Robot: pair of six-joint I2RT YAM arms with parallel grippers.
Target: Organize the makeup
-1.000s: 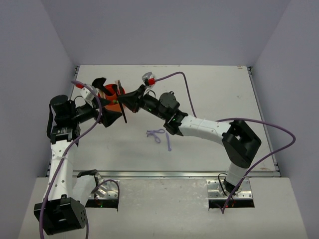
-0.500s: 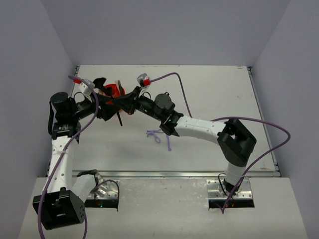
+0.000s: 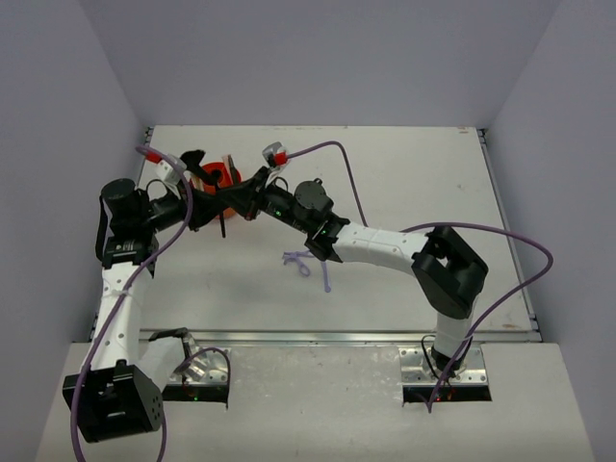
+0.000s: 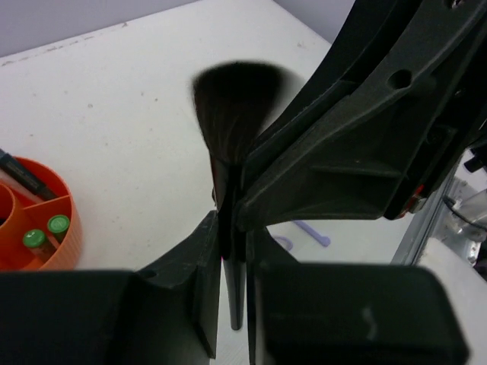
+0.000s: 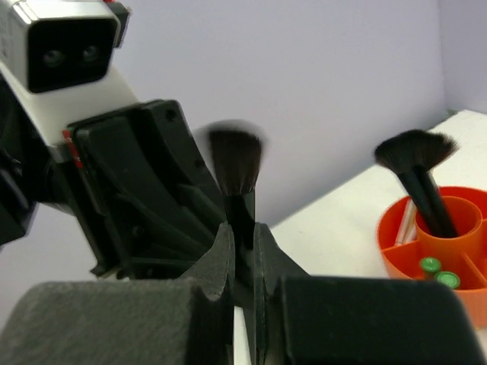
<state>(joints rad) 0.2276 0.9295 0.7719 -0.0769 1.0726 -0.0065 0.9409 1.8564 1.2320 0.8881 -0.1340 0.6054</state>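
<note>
The black brush (image 5: 236,163) is light, with a stiff, slim handle. Its flared bristles are soft and will splay, so you should grip the handle below the head. In both wrist views it stands upright at lower middle, above the table (image 4: 114,99). The closed fingers (image 5: 221,258) of the right gripper (image 5: 242,236) pinch it, and the left gripper (image 4: 232,228) clamps it just beside them. Farther off, the orange tub (image 5: 456,304) holds a second brush (image 5: 415,163) and green tubes (image 5: 430,266).
</note>
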